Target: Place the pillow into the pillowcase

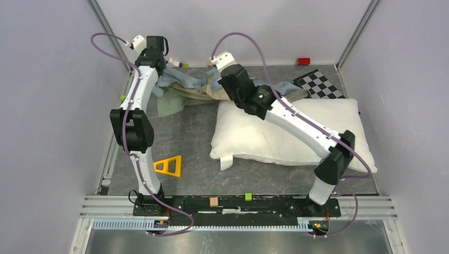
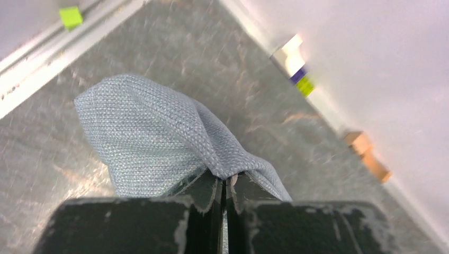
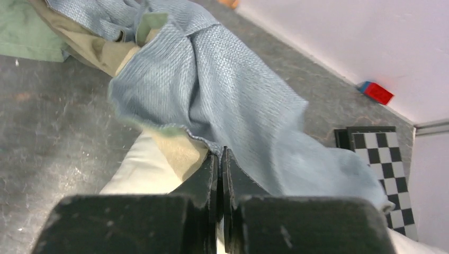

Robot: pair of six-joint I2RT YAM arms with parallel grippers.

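Note:
The pillow (image 1: 296, 132), plump and white, lies on the right half of the table under my right arm. The pillowcase (image 1: 182, 87) is bunched at the back, blue-grey with beige and green panels showing. My left gripper (image 2: 227, 180) is shut on a fold of the pillowcase (image 2: 153, 137) at its left end. My right gripper (image 3: 220, 156) is shut on the pillowcase (image 3: 227, 100) edge near its middle, just above the pillow (image 3: 143, 169) corner. In the top view both grippers' fingertips are hidden by the wrists.
A black-and-white checkered board (image 1: 319, 84) lies at the back right, a red block (image 1: 304, 61) by the back wall. A yellow triangle (image 1: 169, 166) sits near the left arm's base. Small blocks (image 2: 365, 151) line the back wall; a green block (image 2: 70, 16) sits on the left rail.

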